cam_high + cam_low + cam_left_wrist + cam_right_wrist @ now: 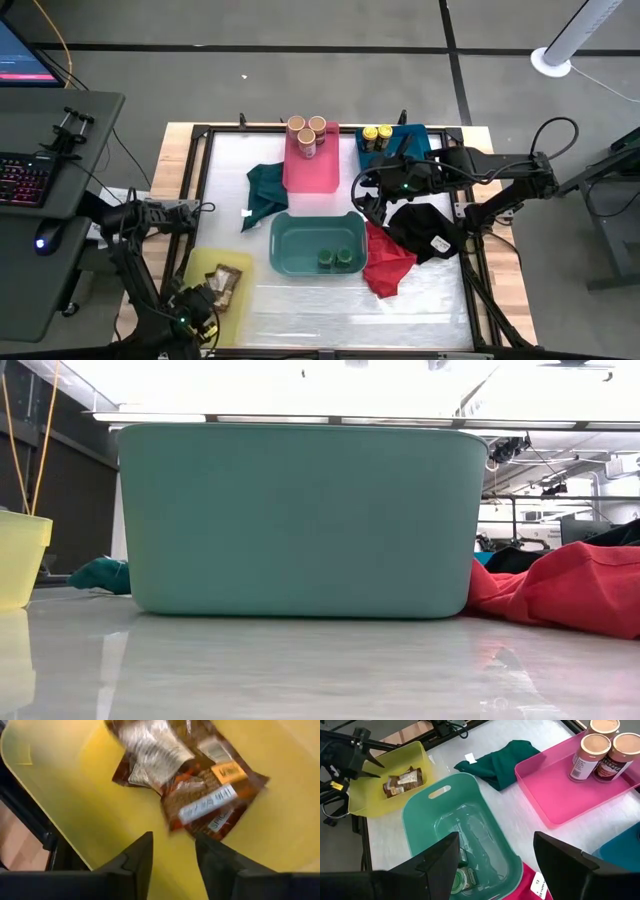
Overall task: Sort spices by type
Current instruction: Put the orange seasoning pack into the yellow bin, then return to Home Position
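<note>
Left fingers (172, 852) open over yellow bin (199, 266) edge (packets (195, 785) inside), right fingers (495, 862) open above teal bin (485, 800)

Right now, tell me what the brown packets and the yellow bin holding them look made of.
Brown packets: likely glossy plastic film, judging by the crinkled surface, bright glare and printed labels.

Yellow bin: seemingly smooth moulded plastic, with an even colour, soft sheen and rounded rim. The left tool hangs open above it.

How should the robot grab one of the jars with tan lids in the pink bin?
Judging by their pose, from straight above: the tan-lidded jars stand upright, clustered at the pink bin's far end. Close the jaws around one round body under its lid, starting on the cluster's outer side.
</note>
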Controlling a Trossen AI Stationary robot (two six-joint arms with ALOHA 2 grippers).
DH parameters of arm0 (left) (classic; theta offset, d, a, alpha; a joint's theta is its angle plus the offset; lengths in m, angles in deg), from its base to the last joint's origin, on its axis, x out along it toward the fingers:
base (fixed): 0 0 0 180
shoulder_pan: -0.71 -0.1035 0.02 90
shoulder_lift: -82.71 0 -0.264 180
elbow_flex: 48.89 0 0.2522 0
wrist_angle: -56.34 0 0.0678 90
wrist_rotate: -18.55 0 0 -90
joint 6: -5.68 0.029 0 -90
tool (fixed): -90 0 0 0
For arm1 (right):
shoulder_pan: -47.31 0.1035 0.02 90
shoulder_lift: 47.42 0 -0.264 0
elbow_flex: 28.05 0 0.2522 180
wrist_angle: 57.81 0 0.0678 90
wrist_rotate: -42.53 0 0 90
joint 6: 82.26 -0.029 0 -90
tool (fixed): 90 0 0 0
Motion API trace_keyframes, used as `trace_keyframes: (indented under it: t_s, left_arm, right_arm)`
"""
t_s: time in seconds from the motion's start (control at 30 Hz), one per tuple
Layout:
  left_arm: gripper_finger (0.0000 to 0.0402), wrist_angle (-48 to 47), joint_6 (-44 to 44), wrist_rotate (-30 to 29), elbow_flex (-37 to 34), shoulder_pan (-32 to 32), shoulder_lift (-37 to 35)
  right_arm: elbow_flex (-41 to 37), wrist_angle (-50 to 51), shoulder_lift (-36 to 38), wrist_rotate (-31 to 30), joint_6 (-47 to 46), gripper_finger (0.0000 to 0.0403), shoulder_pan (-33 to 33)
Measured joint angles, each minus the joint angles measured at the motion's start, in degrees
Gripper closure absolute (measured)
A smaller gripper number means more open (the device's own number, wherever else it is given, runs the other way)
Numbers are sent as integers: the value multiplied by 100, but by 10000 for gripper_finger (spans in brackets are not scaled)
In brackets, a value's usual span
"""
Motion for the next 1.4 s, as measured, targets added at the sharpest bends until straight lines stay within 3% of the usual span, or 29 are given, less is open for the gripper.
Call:
trace_keyframes:
  t_s: [0.23,0.3,0.4,0.5,0.67,0.8,0.9,1.0,1.07,1.2,1.27,1.33,1.4]
  left_arm:
    - [215,73,54,199,41,-22,-446]
    - [204,18,244,-27,102,-37,-779]
    - [191,-277,329,-1111,208,-116,-1463]
    - [187,-754,434,-2817,214,-346,-2192]
    - [222,-1235,1788,-5459,209,-1460,-3243]
    - [301,-734,3920,-6286,-60,-2840,-4085]
    - [377,-53,4876,-6521,-690,-3760,-4888]
    - [389,1247,5507,-6467,-1626,-4343,-5817]
    - [394,2582,6368,-6082,-2360,-4533,-6448]
    - [399,6224,8878,-4188,-3798,-4964,-7316]
    - [401,7654,9600,-3334,-4285,-5299,-7409]
    - [401,8105,9806,-2856,-4545,-5710,-7402]
    - [401,7909,9768,-2338,-4715,-6202,-7383]
  right_arm:
    - [0,0,0,6,67,153,0]
    - [0,2,0,3,71,153,0]
    - [0,20,0,-1,155,153,0]
    - [0,62,0,-98,206,153,2]
    - [0,507,0,-512,130,153,0]
    - [-113,942,11,-540,-58,157,0]
    - [-446,1062,40,-434,-204,181,15]
    - [-1082,888,148,-115,-412,233,54]
    - [-1617,531,243,175,-589,279,92]
    - [-2677,-682,493,942,-1108,381,120]
    - [-3020,-1374,573,1243,-1370,391,120]
    - [-3201,-1892,595,1365,-1641,386,121]
    - [-3243,-2157,601,1360,-1839,394,154]
